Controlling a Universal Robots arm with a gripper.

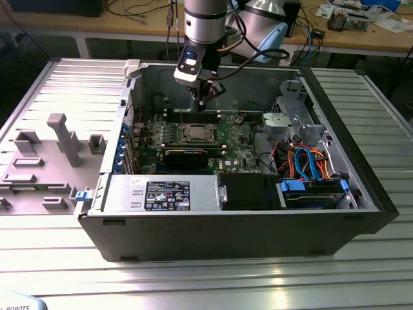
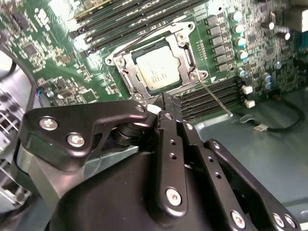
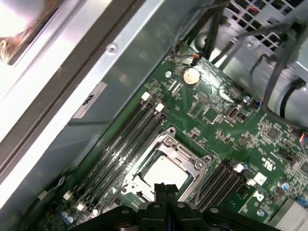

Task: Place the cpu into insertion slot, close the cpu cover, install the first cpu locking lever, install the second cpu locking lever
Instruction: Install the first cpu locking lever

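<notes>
Gripper (image 3: 163,188) closed over cpu (image 2: 161,70); lever (image 2: 215,98) prob. unlatched.

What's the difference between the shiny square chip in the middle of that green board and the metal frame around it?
The cpu is a solid, pale plate; the cpu cover is an open frame with a square window. The cpu sits in the centre; the cpu cover rims it. Both are square, silvery metal, lying flat.

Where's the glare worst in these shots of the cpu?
Second wrist view: the cpu reflects light and looks washed pale. First wrist view: the area beyond the case wall is blown out white. Exterior view: even light, with a mild sheen on the table.
</notes>
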